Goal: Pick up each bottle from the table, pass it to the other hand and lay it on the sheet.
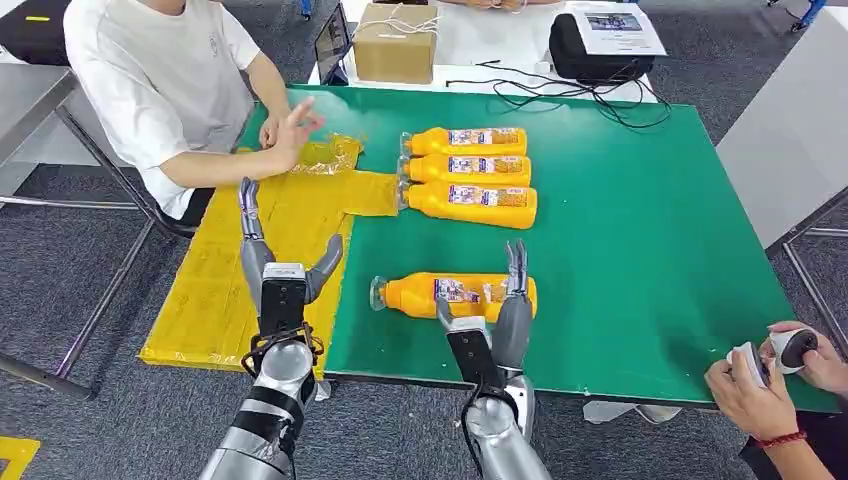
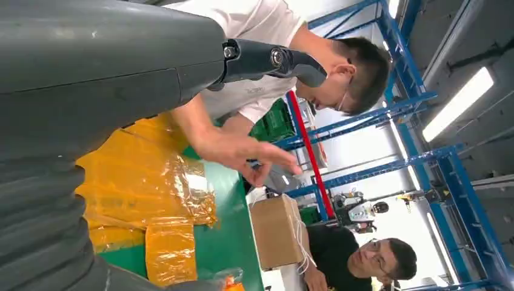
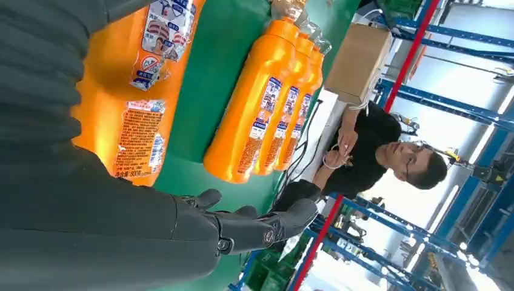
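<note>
Right hand point(image 1: 497, 318): over near table edge, fingers spread well above single orange bottle point(image 1: 455, 296), not yet closed on it; bottle on its side on green table point(image 1: 620, 250), cap toward 9 o'clock
Left hand point(image 1: 283, 275): empty, fingers splayed, above yellow sheet point(image 1: 215, 290), at 9 o'clock from single bottle
Three more bottles point(image 1: 470, 178): side by side, at 12 o'clock from right hand, caps touching sheet edge
Person's hand point(image 1: 295, 130): over far end of sheet

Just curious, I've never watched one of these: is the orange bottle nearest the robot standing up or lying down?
Lying down. The nearest bottle rests on its side on the green table, cap end toward the yellow sheet, with the right hand over it.
</note>
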